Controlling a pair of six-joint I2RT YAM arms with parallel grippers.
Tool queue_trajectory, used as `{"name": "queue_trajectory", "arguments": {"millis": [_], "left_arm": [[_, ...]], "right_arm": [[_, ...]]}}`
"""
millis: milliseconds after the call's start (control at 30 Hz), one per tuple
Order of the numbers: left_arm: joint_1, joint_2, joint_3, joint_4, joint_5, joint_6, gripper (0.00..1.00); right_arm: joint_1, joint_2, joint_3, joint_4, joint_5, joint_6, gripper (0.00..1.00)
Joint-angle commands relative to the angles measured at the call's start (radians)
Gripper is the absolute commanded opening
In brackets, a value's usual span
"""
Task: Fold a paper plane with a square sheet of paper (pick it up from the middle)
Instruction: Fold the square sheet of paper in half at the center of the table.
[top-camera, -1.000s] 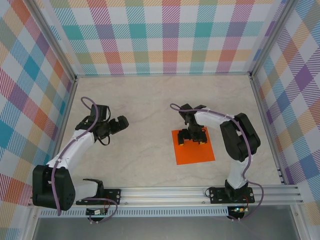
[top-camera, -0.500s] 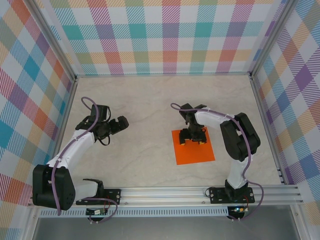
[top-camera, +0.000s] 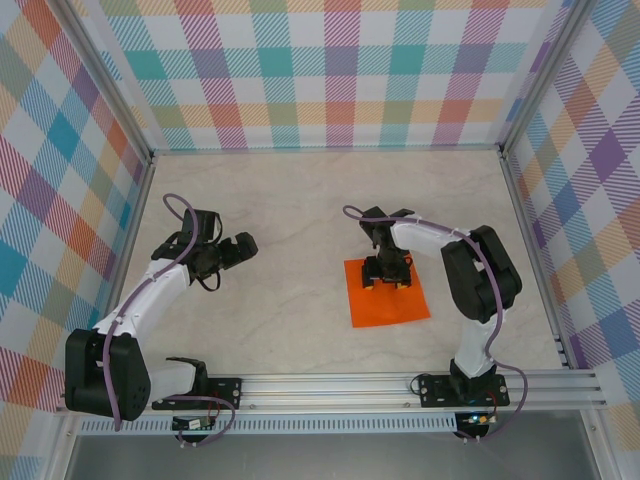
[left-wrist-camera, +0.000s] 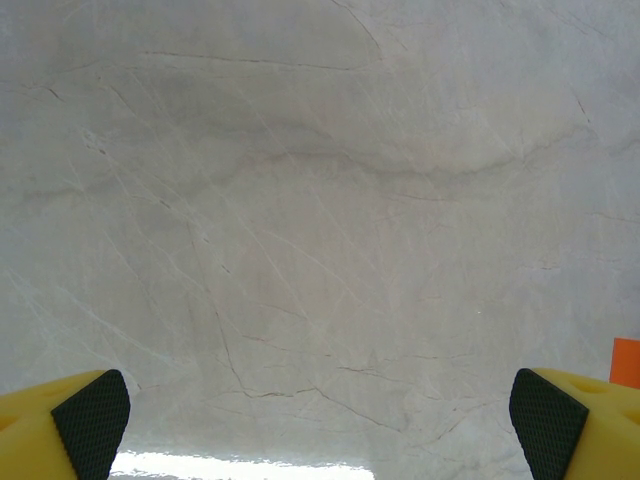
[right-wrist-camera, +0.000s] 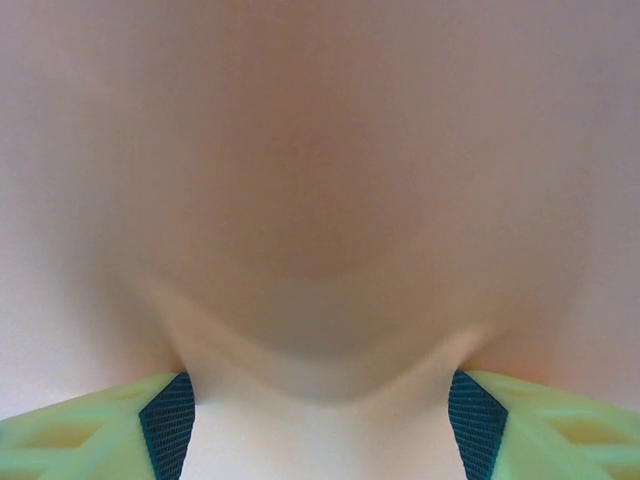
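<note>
Paper sits right of centre for you: the bright orange square sheet of thin paper (top-camera: 390, 302) lies flat on the pale marbled counter (top-camera: 300, 190), a touch skewed. Your right hand (top-camera: 387, 282) is down on the sheet's far half, yellow fingers (right-wrist-camera: 90, 435) parted, tips touching the paper. Up close the space between the pads is a blur, so there's no telling what sits there. Your left hand (top-camera: 243, 245) hovers well apart over bare counter, spread wide, holding nothing, with a sliver of orange at the right edge of its own camera
</note>
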Motion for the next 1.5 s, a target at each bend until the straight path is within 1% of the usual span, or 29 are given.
{"name": "queue_trajectory", "arguments": {"millis": [0,67,100,200,500,633,733,900,1033,1100,1133,1167,1200,1267,1333,1367,1433,1467], "left_arm": [[-0.013,0.002,0.009,-0.032,-0.011,-0.011,1.00],[-0.013,0.005,0.010,-0.031,-0.009,-0.013,1.00],[-0.014,0.006,0.010,-0.027,-0.007,-0.015,1.00],[-0.015,0.011,0.011,-0.023,-0.002,-0.020,1.00],[-0.025,0.015,0.008,-0.020,0.016,-0.033,1.00],[-0.034,0.016,0.001,-0.012,0.028,-0.048,1.00],[-0.043,0.018,-0.005,-0.003,0.035,-0.061,1.00],[-0.061,0.024,-0.013,0.009,0.046,-0.080,1.00],[-0.079,0.023,-0.023,0.017,0.054,-0.104,1.00],[-0.087,0.017,-0.035,0.025,0.054,-0.128,1.00],[-0.091,0.012,-0.046,0.034,0.055,-0.142,1.00],[-0.095,0.006,-0.058,0.046,0.058,-0.160,1.00],[-0.099,0.000,-0.069,0.058,0.060,-0.175,1.00],[-0.106,-0.014,-0.098,0.092,0.069,-0.224,1.00],[-0.112,-0.029,-0.128,0.138,0.085,-0.268,1.00],[-0.117,-0.036,-0.144,0.165,0.094,-0.291,0.99],[-0.124,-0.048,-0.173,0.233,0.113,-0.335,0.99],[-0.128,-0.052,-0.185,0.261,0.124,-0.353,0.98]], "right_arm": [[0.005,-0.019,-0.028,0.036,0.021,0.025,0.79],[0.005,-0.056,-0.015,0.017,0.025,0.032,0.89],[0.005,-0.066,-0.015,0.014,0.021,0.031,0.93],[0.005,-0.068,-0.017,0.014,0.001,0.036,1.00],[0.005,0.014,-0.048,0.038,-0.012,0.040,1.00],[0.004,0.052,-0.059,0.053,-0.019,0.040,0.97],[0.005,0.075,-0.068,0.070,-0.031,0.040,0.93],[0.005,0.075,-0.069,0.080,-0.044,0.049,0.83],[0.005,-0.003,-0.052,0.081,-0.061,0.062,0.74],[0.005,-0.057,-0.043,0.092,-0.090,0.071,0.68],[0.005,-0.084,-0.041,0.105,-0.121,0.078,0.64],[0.005,-0.108,-0.042,0.129,-0.173,0.081,0.54],[0.004,-0.129,-0.048,0.170,-0.250,0.085,0.47],[0.005,-0.161,-0.064,0.269,-0.413,0.114,0.40],[0.005,-0.183,-0.090,0.407,-0.568,0.177,0.35],[0.005,-0.191,-0.106,0.493,-0.638,0.221,0.35],[0.007,-0.196,-0.133,0.645,-0.725,0.294,0.35],[0.005,-0.191,-0.141,0.705,-0.750,0.322,0.35]]}}
